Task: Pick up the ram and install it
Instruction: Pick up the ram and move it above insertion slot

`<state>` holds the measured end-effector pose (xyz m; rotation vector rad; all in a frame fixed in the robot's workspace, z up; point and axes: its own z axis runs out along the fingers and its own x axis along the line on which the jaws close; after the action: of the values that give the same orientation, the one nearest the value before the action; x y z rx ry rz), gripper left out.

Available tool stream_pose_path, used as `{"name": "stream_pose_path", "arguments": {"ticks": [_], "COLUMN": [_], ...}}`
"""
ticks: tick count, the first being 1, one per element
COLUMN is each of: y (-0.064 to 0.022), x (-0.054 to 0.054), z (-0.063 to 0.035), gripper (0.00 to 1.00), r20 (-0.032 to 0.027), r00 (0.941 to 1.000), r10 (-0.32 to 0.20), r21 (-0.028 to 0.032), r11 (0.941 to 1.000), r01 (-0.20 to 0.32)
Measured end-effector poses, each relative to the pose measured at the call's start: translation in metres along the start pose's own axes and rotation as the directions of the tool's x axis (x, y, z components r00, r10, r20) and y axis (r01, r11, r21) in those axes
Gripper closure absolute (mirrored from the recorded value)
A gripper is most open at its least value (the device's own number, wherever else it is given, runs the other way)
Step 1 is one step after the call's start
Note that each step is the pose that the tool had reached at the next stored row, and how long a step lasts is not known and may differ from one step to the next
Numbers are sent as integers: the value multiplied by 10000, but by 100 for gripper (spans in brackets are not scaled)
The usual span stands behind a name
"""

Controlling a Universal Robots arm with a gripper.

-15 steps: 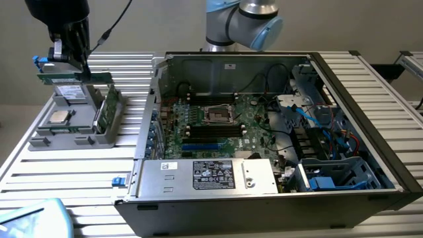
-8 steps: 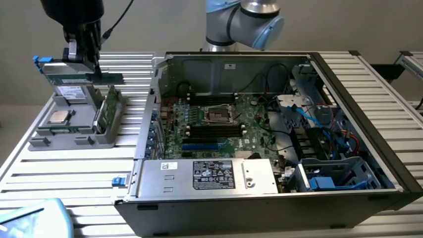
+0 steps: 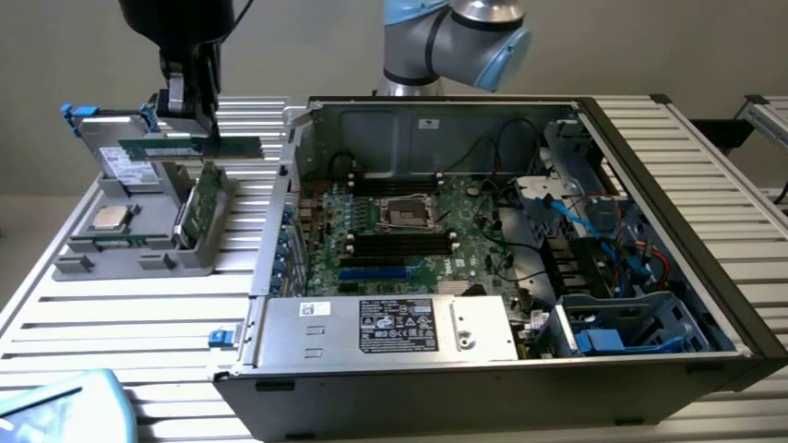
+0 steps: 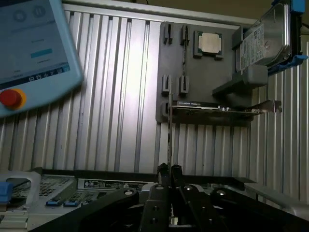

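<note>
Exterior view: clamps the ram (image 3: 240, 146) in the closed gripper (image 3: 207, 129), level and lengthwise, above the gray holder (image 3: 124, 254) at the exterior view's left. Appears to clear the holder's slots, with the processor chip (image 3: 111, 219) and an upright green board (image 3: 205, 198) resting below. Hangs well apart from the open computer case (image 3: 382, 138) and the motherboard (image 3: 468, 212) inside it. Wrist view: presents the ram (image 4: 169, 125) edge-on as a thin line rising from the pinched gripper (image 4: 169, 167), crossing the holder's edge, with the ribbed table (image 4: 120, 96) behind. Judged from this: pick-up done; carrying to the motherboard and seating in a slot not yet done.
</note>
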<state>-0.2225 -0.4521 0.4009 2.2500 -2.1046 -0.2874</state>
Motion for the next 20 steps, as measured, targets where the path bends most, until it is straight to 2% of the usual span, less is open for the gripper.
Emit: {"name": "stream_pose_path", "arguments": {"ticks": [20], "y": [-883], "x": [209], "z": [-188], "gripper": [87], "r20": [181], "r00": [9998], "r10": [-30], "r21": [11], "r11": [10000], "r01": [30]}}
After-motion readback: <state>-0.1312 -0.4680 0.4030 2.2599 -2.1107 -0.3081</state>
